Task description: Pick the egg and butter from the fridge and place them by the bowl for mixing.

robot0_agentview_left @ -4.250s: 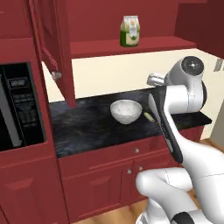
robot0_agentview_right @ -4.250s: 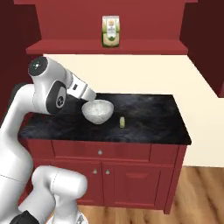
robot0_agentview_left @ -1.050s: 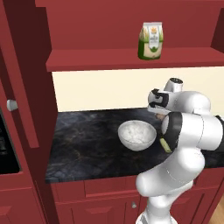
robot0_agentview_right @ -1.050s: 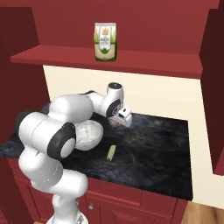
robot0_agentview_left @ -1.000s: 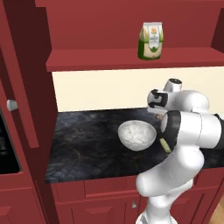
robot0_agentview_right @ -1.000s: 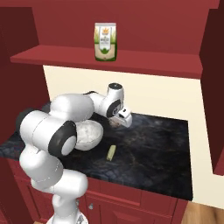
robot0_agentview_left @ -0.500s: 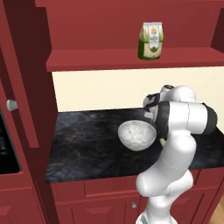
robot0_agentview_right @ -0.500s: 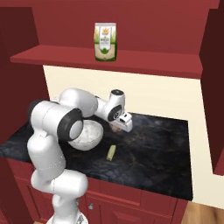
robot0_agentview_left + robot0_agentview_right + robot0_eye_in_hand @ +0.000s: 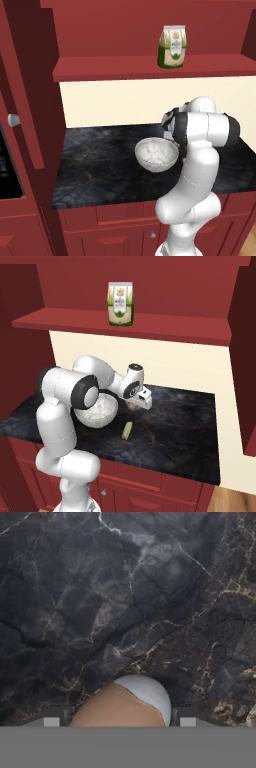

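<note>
My gripper (image 9: pixel 136 404) hangs low over the black marble counter (image 9: pixel 180 431), just right of the white bowl (image 9: pixel 97 408), and is shut on the egg (image 9: pixel 131 405). In the hand view the brownish-pink egg (image 9: pixel 117 709) sits between the two finger tips (image 9: pixel 50 722), close above the dark stone. The butter (image 9: pixel 127 430), a small pale yellow-green stick, lies on the counter in front of the bowl and the gripper. From the left base view the bowl (image 9: pixel 156 154) shows its speckled whitish inside, and my arm covers the hand behind it. The fridge is out of view.
A green and white bag (image 9: pixel 121 303) stands on the red shelf above the counter. An open red cabinet door (image 9: pixel 25 85) juts out at the left, with a black oven front (image 9: pixel 6 165) below it. A red side wall (image 9: pixel 245 356) bounds the counter's left end.
The base drove in earlier, so the whole scene shifted. In the last second the arm folded and the hand sank with the egg towards the counter beside the bowl.
</note>
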Robot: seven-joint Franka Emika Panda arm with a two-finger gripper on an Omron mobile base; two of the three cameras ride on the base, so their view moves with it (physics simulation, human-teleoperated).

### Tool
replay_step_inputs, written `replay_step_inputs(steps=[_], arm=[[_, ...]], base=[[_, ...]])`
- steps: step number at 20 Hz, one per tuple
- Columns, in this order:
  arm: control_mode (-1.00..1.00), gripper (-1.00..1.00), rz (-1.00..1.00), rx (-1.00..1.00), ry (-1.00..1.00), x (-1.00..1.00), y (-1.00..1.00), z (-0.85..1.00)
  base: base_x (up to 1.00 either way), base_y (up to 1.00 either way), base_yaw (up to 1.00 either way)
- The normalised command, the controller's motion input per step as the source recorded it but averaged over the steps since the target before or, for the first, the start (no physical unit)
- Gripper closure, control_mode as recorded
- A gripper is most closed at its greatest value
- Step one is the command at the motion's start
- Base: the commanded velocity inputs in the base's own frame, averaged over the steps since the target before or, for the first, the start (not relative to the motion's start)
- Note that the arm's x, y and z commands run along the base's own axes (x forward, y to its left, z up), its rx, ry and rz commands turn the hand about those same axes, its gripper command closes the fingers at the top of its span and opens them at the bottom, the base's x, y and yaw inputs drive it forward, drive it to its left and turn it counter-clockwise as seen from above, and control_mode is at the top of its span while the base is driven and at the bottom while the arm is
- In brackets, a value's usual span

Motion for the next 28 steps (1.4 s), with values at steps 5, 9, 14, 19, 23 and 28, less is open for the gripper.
replay_step_inputs(steps=[5,9,14,19,23,28], arm=[[-1.0,-1.0,0.02,0.0,0.0,0.0,0.0,0.03],[-1.0,-1.0,0.0,-0.03,-0.21,-0.51,0.16,0.96],[-1.0,-1.0,0.03,-0.08,-0.26,-0.83,0.28,0.97],[-1.0,-1.0,0.04,-0.05,-0.19,-1.0,0.64,0.8],[-1.0,-1.0,-0.03,-0.13,-0.54,-0.75,0.27,0.26],[-1.0,-1.0,0.06,-0.43,-0.26,-0.84,0.73,-0.02]], base=[[0.0,0.0,0.0],[0.0,0.0,0.0],[0.0,0.0,0.0],[0.0,0.0,0.0],[0.0,0.0,0.0],[0.0,0.0,0.0]])
